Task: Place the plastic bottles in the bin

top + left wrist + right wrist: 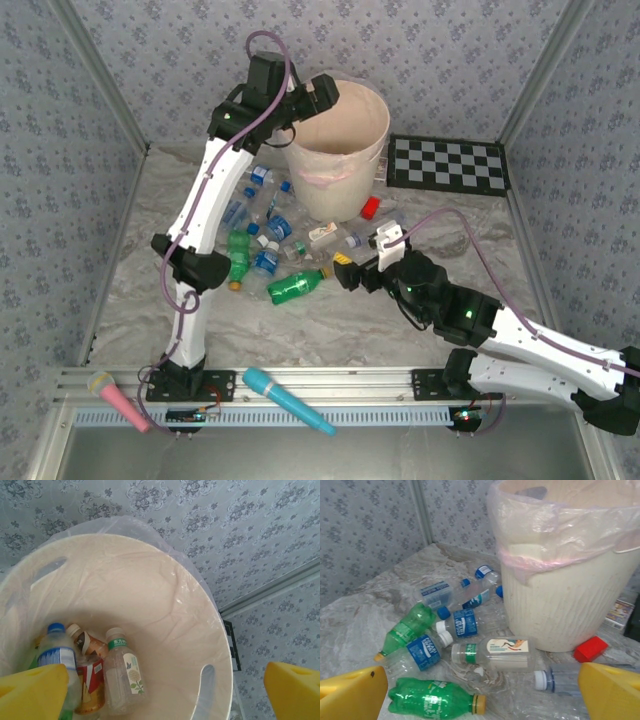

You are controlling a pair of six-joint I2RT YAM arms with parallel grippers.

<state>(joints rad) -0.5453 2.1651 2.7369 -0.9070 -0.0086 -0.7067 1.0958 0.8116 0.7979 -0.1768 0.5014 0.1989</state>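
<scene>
Yellow fingers point(350, 695) of the right tool point(480, 702) frame the near edge of its wrist view, spread wide with nothing between them. Just ahead of that tool and slightly to its left, a green bottle point(432, 698) lies on its side. Beyond it, a scatter of clear bottles point(465, 625) runs up to the foot of the bin point(555, 605). We count roughly ten on the tabletop point(365, 615) — the larger share of the job, in our judgement. Directly beneath the left tool point(162, 695), at least three bottles point(122, 675) lie on the bin floor; that tool is likewise fully open and empty. Left arm point(205, 190): raised high, wrist tipped down over the rim. Right arm point(530, 335): well raised, stretched forward over the tabletop toward the pile.
</scene>
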